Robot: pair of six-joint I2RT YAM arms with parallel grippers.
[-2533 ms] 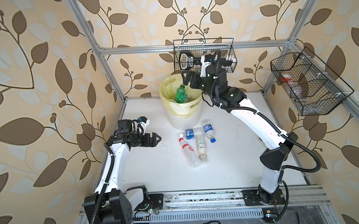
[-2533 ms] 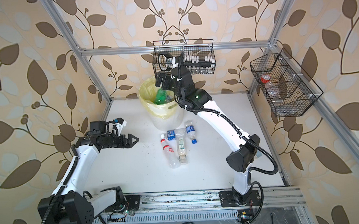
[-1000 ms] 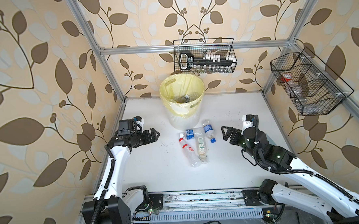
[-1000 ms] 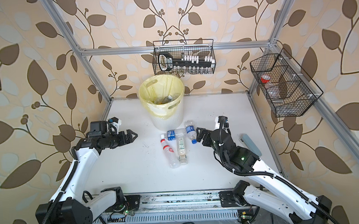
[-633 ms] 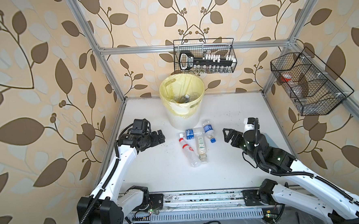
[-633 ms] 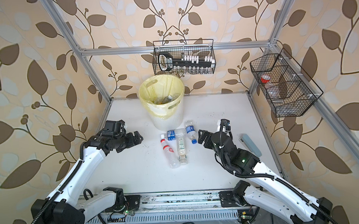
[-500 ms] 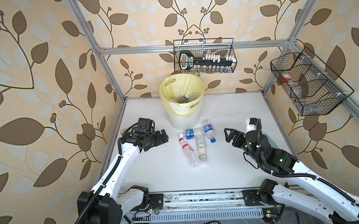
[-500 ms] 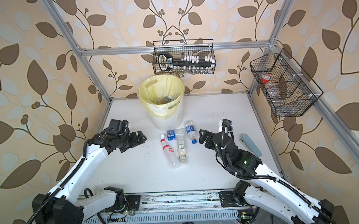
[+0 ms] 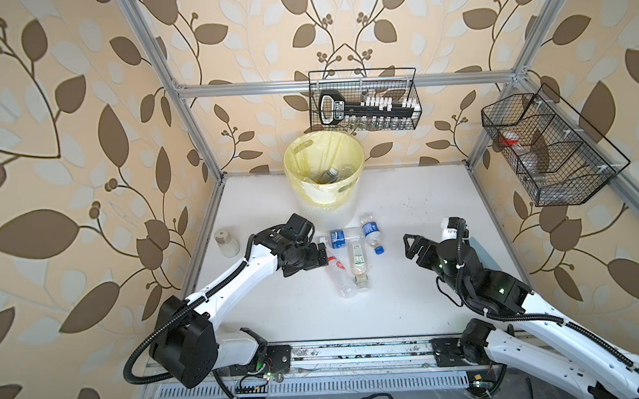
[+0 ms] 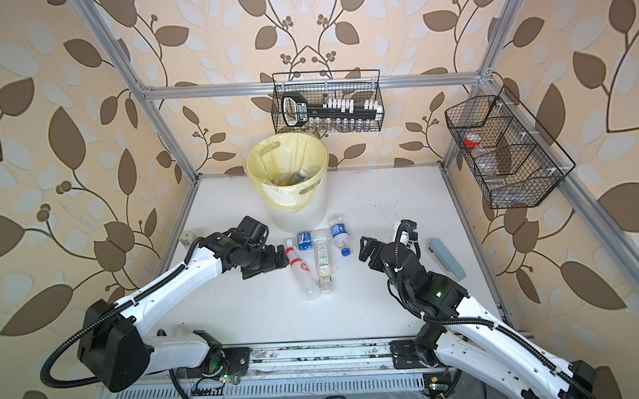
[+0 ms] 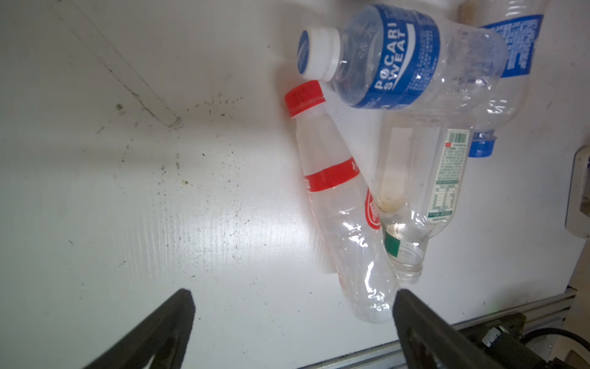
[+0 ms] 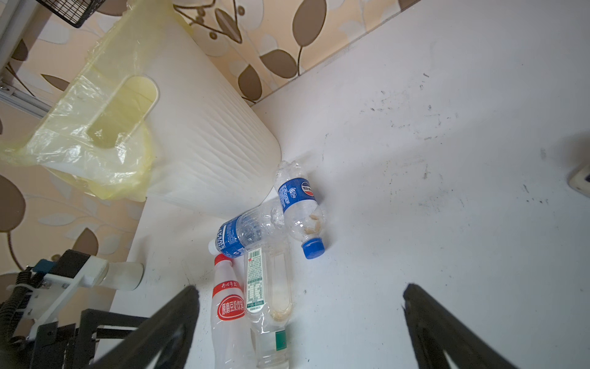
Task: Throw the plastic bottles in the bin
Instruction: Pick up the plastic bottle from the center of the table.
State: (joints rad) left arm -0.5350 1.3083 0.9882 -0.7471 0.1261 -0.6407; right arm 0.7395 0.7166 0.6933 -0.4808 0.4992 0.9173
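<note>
While the left gripper [image 11: 292, 292] and right gripper [image 12: 301, 288] gape wide and empty, four clear crinkled plastic bottles [image 9: 356, 256] lie clustered on the white table [image 9: 423, 210]. Just beside them stands the round ribbed bin [image 9: 328, 217]; more lie inside

White scuffed table [image 9: 422, 191], bin [image 9: 330, 214] upright at back, four plastic bottles [image 9: 356, 257] lying clustered beside it, grey-blue block [image 10: 448, 258] apart.

The bottles [image 9: 332, 172] inside the bin [image 9: 326, 215] are half hidden, too small to count.
</note>
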